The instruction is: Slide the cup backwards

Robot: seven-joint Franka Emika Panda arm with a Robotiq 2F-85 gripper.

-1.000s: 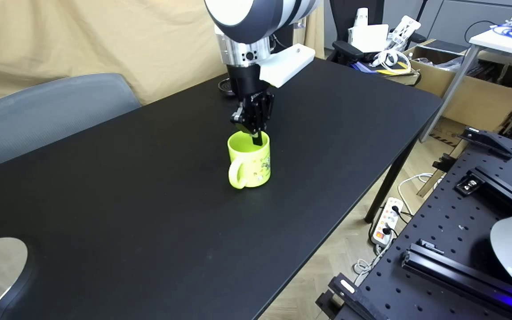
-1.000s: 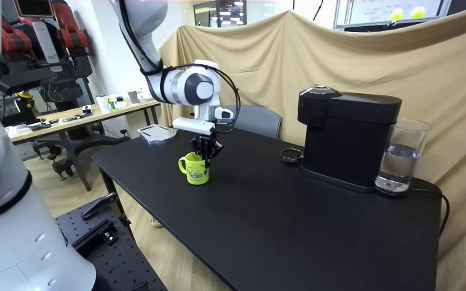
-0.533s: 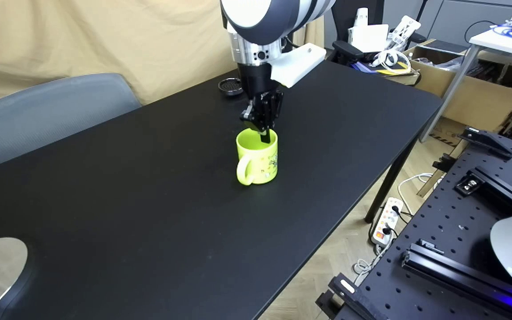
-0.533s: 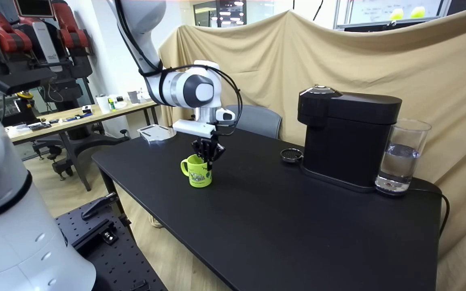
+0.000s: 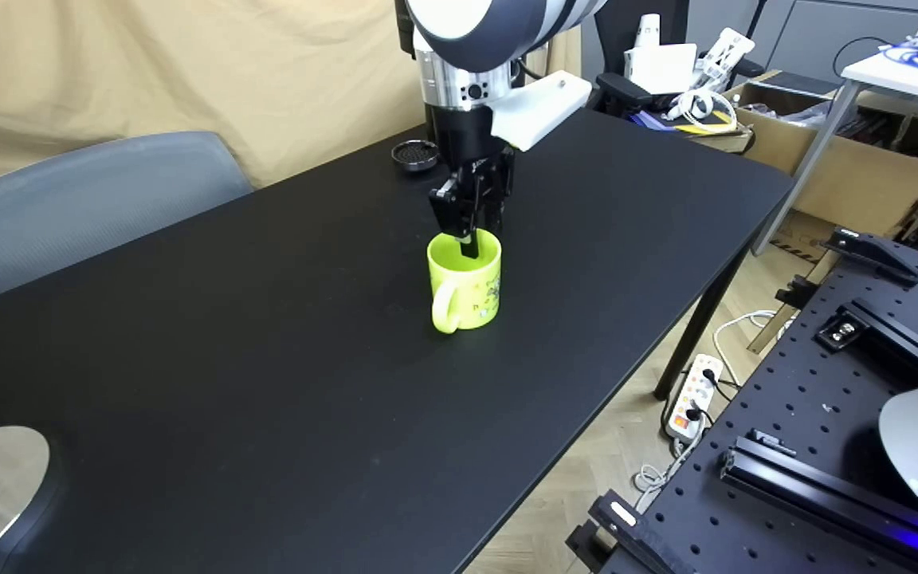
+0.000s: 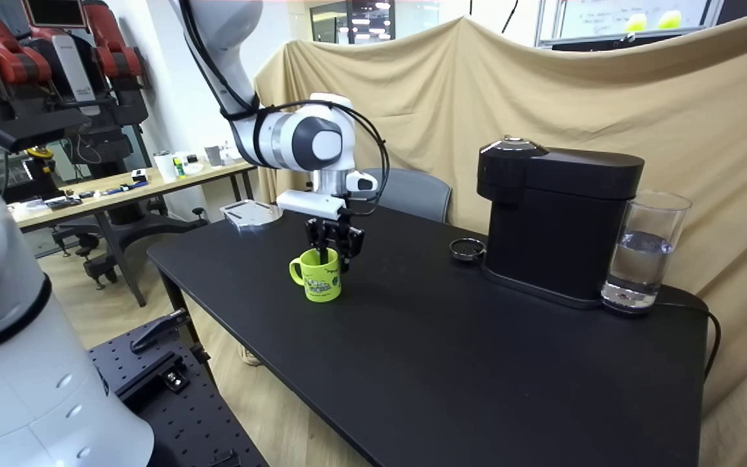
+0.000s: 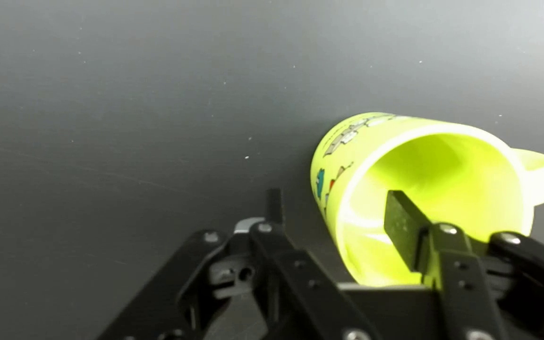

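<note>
Pulling away sideways or lifting askew could tip the cup (image 5: 467, 285), upright on the tabletop (image 5: 268, 399), mid-frame in an exterior view: the wide-spread pincer (image 7: 338, 215) has one finger (image 7: 402, 229) inside, and the cup's wall bars any sidelong exit. A coffee machine (image 6: 561, 227) stands well apart, frame right, in an exterior view.

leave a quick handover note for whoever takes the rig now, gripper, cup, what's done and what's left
Gripper: open, one finger inside the cup, the other finger outside it.
Cup: upright on the table.
Done: over the last second the cup slid a little and the gripper opened.
Left: probably lifting clear without tipping it; I can't tell whether the slide went far enough.
</note>
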